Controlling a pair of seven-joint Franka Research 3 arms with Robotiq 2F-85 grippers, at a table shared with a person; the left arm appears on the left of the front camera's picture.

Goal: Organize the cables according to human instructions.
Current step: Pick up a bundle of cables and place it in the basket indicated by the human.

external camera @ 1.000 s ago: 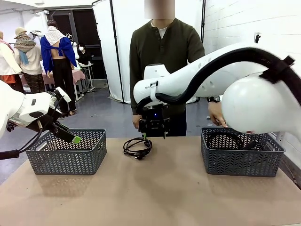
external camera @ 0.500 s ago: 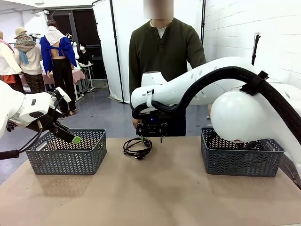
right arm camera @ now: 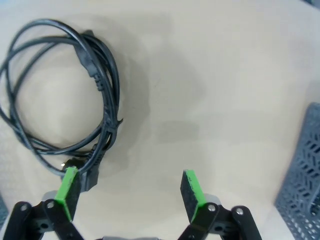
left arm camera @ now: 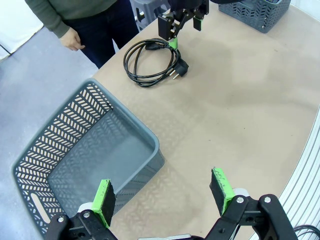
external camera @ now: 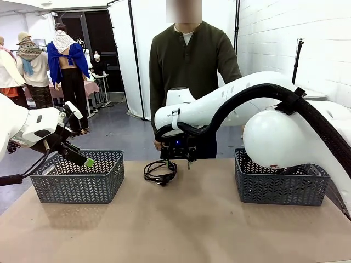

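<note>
One of the cables (external camera: 160,171), a thin black cord coiled into a loop with its plug at the near side, lies on the tan table (external camera: 181,224) at the far middle. My right gripper (external camera: 178,162) hangs open just above the coil's right edge. In the right wrist view the cable (right arm camera: 114,107) lies to the left, and one green pad of the right gripper (right arm camera: 129,186) is over the plug end. My left gripper (external camera: 85,159) is open and holds nothing, above the left basket (external camera: 77,178). From the left wrist, that gripper (left arm camera: 161,192) looks down past the basket at the cable (left arm camera: 152,60).
A grey lattice basket (left arm camera: 85,150) with nothing in it stands at the table's left, and a matching one (external camera: 282,186) at the right. A person (external camera: 189,66) stands at the far edge behind the coil, one hand (left arm camera: 75,42) hanging by the side.
My right arm has swung its elbow back and the gripper has come down slightly over the coil. The person has drawn a hand away from the right basket. The left arm has not moved.
</note>
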